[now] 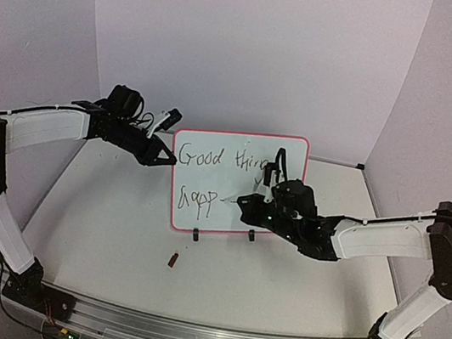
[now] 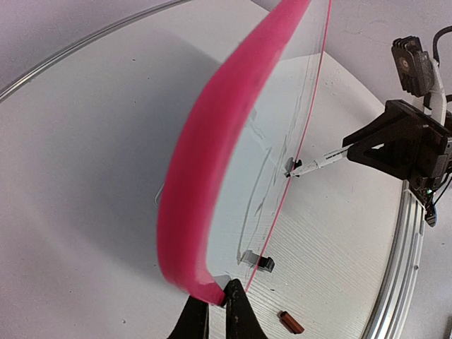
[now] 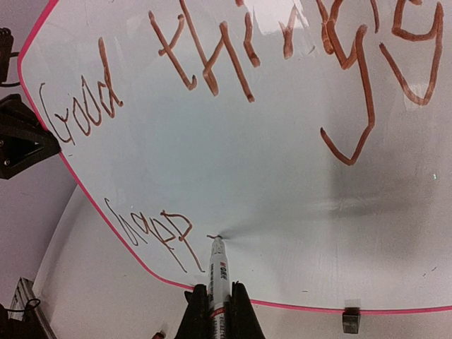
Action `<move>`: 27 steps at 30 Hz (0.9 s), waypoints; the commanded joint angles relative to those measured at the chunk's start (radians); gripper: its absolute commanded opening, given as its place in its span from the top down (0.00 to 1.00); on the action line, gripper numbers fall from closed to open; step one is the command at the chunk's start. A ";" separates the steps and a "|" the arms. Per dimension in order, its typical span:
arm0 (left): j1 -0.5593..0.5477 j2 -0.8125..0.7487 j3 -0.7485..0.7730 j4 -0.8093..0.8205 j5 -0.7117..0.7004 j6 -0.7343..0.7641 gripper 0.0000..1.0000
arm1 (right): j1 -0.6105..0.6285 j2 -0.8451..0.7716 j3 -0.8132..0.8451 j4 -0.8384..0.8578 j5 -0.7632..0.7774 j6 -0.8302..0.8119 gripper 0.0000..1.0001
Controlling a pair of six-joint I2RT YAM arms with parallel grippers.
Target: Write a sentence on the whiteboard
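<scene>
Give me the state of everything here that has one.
whiteboard, upright, left edge clamped.
sentence, unfinished, second line stops at "happ".
marker, uncapped, tip at the whiteboard.
cap, off, lying before the whiteboard.
left gripper, shut on the whiteboard's frame.
right gripper, shut on the marker.

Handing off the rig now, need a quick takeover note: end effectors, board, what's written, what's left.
Left end effector: shut on the whiteboard frame's left edge.
Right end effector: shut on the marker, tip on the board right after "happ".
Done: the sentence reads "Good things" above, "happ" below.
Left: rest of the second line.
Small brown cap-like piece lies on the table before the board.
</scene>
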 commanded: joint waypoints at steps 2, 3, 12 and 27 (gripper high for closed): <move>-0.030 0.040 -0.001 -0.050 -0.073 0.038 1.00 | -0.006 -0.049 0.023 -0.008 0.059 -0.016 1.00; -0.030 0.041 -0.001 -0.050 -0.073 0.039 1.00 | -0.006 -0.051 0.025 -0.008 0.061 -0.018 1.00; -0.032 0.037 0.001 -0.050 -0.073 0.038 1.00 | -0.007 -0.048 0.050 -0.007 0.043 -0.038 1.00; -0.033 0.035 -0.001 -0.050 -0.076 0.039 1.00 | -0.006 0.023 0.073 -0.008 -0.009 -0.022 1.00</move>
